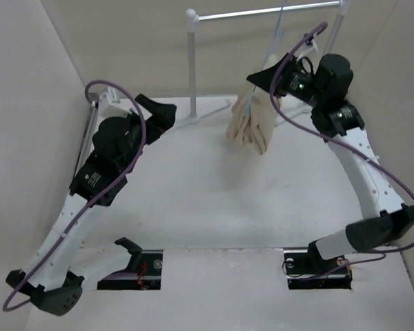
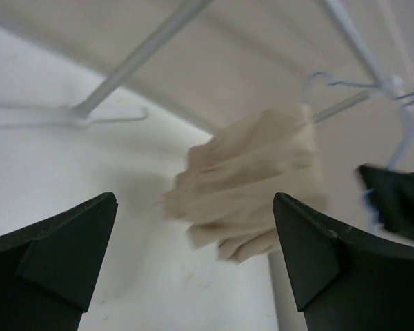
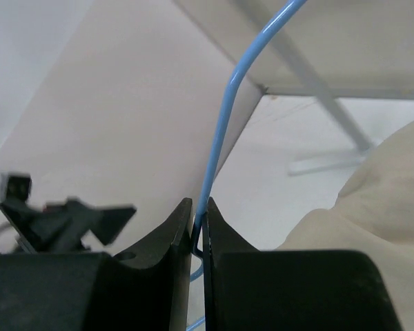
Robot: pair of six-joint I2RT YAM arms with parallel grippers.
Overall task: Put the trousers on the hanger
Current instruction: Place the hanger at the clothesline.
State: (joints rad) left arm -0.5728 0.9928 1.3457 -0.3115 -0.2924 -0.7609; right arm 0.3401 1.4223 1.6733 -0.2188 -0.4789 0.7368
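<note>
The beige trousers [image 1: 252,124] hang folded over the hanger [image 1: 278,38], a thin pale bluish wire that rises toward the rack bar. The trouser ends hang well above the table. My right gripper [image 1: 270,74] is shut on the hanger wire [image 3: 224,124], which runs up from between its closed jaws [image 3: 199,215]. The trousers [image 3: 379,200] bulge just to the right of it. My left gripper [image 1: 162,114] is open and empty, high at the left. In its wrist view [image 2: 193,255] the trousers [image 2: 255,179] and hanger hook [image 2: 317,79] are well ahead of it.
A white tubular rack with a metal bar [image 1: 262,12] and an upright post [image 1: 191,62] stands at the back; its foot [image 3: 331,162] lies on the table. Beige walls close in the left, right and back. The right gripper [image 2: 400,200] shows in the left wrist view.
</note>
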